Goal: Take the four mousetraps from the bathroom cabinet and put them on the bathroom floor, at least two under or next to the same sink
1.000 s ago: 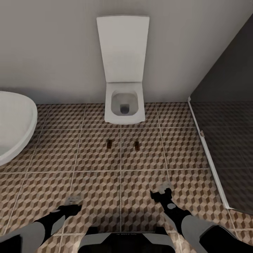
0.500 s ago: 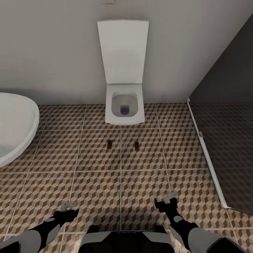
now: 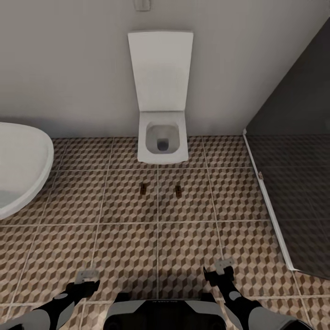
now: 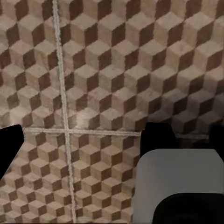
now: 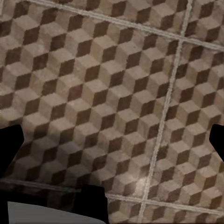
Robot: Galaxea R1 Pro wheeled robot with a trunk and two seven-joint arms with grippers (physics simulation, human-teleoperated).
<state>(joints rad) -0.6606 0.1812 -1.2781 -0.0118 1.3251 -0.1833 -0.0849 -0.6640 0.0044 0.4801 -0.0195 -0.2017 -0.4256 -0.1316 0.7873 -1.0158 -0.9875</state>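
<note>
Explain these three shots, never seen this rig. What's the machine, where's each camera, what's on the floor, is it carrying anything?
It's a simulated wheeled robot with two arms, steered remotely by a person. The big picture comes from a camera on its head, looking down over both arms. The left end effector and right end effector are low in that view, both with fingers spread and nothing between them. The other two pictures come from cameras near each wrist, looking along the fingers: the dark shapes at the edges are the fingers, and behind them is the cube-patterned bathroom floor.

On the floor, two small brown mousetraps lie side by side, apart, in front of a white toilet with its lid up. A white sink sits at left, a dark glass panel at right.
</note>
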